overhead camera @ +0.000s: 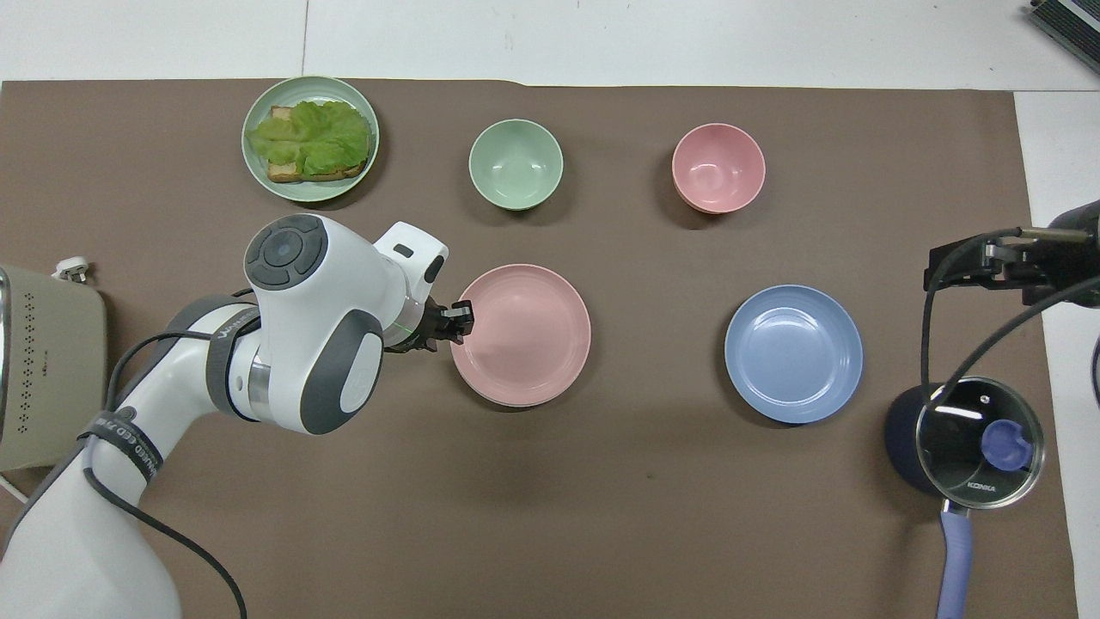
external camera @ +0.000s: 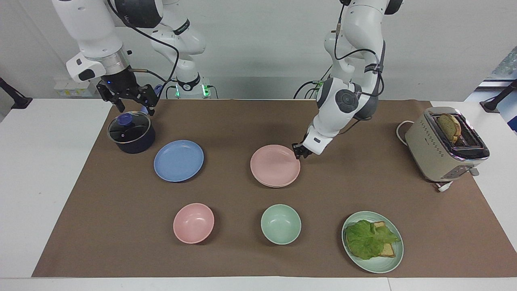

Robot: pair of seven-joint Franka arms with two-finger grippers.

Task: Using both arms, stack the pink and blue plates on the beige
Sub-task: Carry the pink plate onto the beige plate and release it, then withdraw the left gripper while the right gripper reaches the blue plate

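Note:
The pink plate [external camera: 275,165] [overhead camera: 521,334] lies flat on the beige plate at the middle of the mat. Only a thin sliver of the beige rim [external camera: 278,186] shows under its edge farthest from the robots. My left gripper [external camera: 299,151] [overhead camera: 458,316] is low at the pink plate's rim, on the side toward the left arm's end of the table. The blue plate [external camera: 178,160] [overhead camera: 793,353] lies alone toward the right arm's end. My right gripper [external camera: 135,107] [overhead camera: 950,266] waits open and empty high up near the blue plate.
A dark pot with a glass lid [external camera: 131,133] stands beside the blue plate, nearer to the robots. A toaster [external camera: 444,143] holding bread stands at the left arm's end. A pink bowl [external camera: 193,222], a mint bowl [external camera: 280,224] and a mint plate [external camera: 379,267] with lettuce and toast lie farthest from the robots.

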